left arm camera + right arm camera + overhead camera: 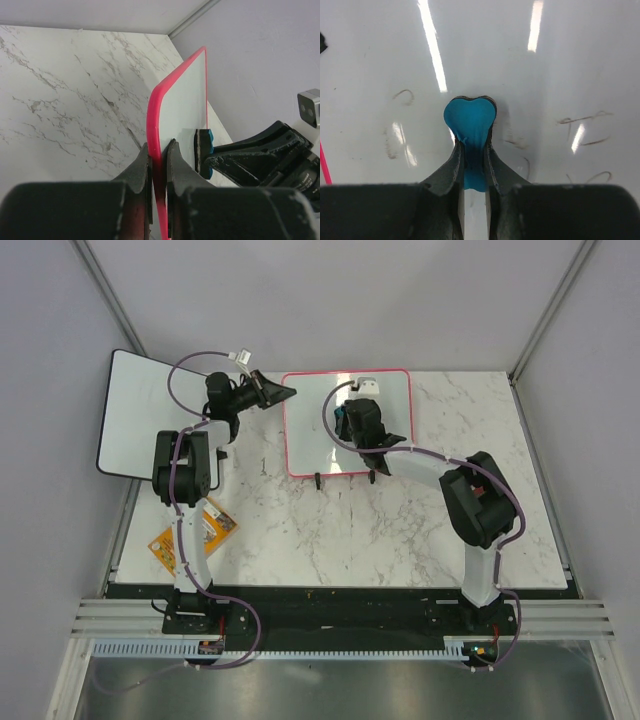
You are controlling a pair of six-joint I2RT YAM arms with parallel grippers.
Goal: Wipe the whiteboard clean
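I have the whiteboard (312, 435) on the marble table (400, 530), its small black feet at the near edge, and my left gripper (159, 150) is clenched on the pink-red rim at the board's left side. My right gripper (474, 145) sits over the board's face, fingers clamped on a blue eraser (470, 116) that presses against the white surface among faint brown scribbles (580, 125). A black-rimmed board (140, 410) lies well left of the whiteboard, with an orange packet (195, 532) nearer the arm bases on that side
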